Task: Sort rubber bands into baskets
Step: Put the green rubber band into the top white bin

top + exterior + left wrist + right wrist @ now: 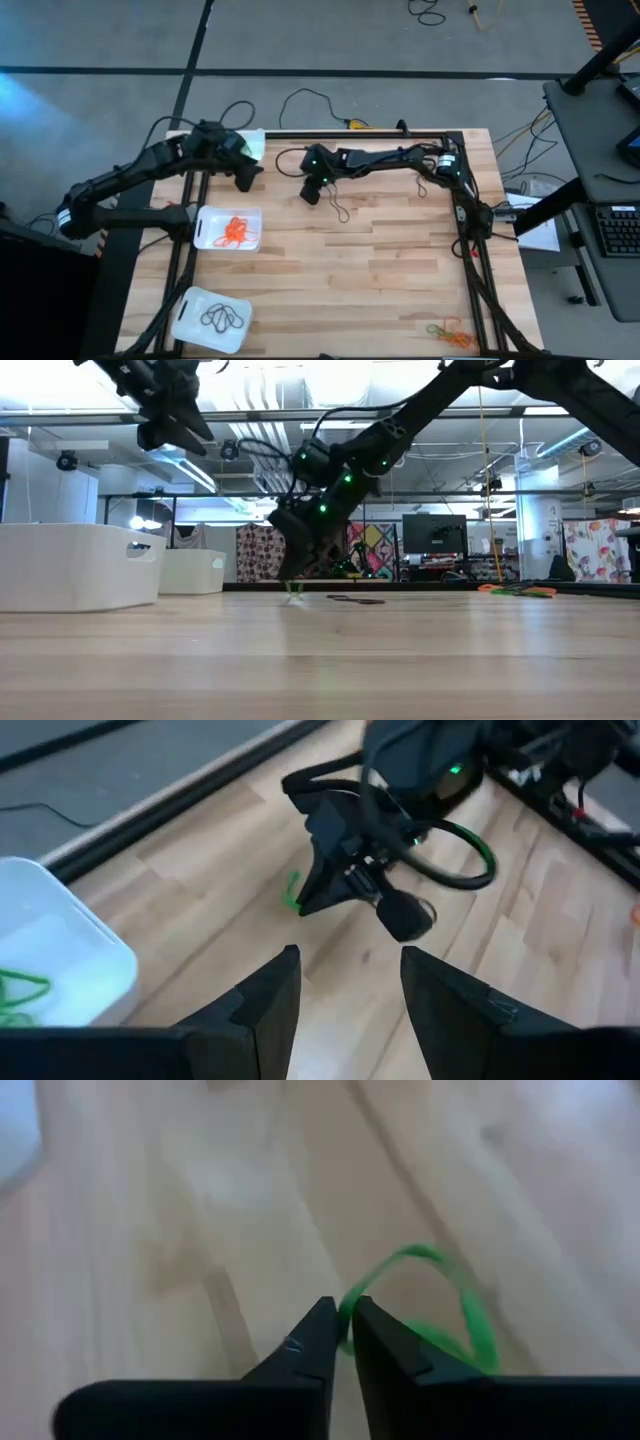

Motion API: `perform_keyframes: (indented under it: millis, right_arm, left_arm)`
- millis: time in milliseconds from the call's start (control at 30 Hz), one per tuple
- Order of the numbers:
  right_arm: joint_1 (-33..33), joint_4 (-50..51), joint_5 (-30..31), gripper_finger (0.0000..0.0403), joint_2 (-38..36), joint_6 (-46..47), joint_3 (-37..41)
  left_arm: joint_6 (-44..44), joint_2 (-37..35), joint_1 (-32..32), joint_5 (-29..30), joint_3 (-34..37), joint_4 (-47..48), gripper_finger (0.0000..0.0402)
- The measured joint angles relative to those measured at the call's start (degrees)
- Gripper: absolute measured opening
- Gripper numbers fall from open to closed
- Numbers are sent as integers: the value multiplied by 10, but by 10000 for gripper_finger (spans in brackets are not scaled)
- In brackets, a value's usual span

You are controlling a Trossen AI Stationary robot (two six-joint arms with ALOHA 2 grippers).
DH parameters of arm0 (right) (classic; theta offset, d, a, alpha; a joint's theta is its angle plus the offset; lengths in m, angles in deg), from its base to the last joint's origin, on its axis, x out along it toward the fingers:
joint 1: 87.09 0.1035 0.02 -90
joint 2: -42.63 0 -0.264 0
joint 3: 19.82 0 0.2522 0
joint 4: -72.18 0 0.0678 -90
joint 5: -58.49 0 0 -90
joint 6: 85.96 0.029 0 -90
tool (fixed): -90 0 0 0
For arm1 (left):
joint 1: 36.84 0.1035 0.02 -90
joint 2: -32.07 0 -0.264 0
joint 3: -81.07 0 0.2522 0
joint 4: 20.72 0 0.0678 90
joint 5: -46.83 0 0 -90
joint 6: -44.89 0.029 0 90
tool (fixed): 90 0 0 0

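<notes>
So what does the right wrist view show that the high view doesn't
Only the right wrist view shows the green rubber band pinched at the right gripper fingertips. Only the high view shows the left gripper, the basket of orange bands, the basket of black bands and the loose pile. Both show the right gripper and the wooden table.

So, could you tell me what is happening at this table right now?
The right claw is down at the wooden table, pinching a thin green rubber band between nearly shut fingers. The left claw hangs open above the white plastic basket holding green bands. Another white basket holds orange bands and a third holds black ones. A few orange and green loose bands lie unsorted at the table's near right corner.
</notes>
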Motion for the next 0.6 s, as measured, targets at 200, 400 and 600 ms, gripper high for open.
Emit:
perform_keyframes:
  millis: [200,400,600]
  right_arm:
    - [4,81,-11,99,-12,-1,-2]
    - [8,188,0,171,-78,-10,-2]
    - [30,295,130,201,-193,-25,-2]
  left_arm:
    - [2,31,-31,0,26,-37,158]
    - [29,96,-46,-1,34,-88,158]
    - [112,199,-46,-15,34,-117,158]
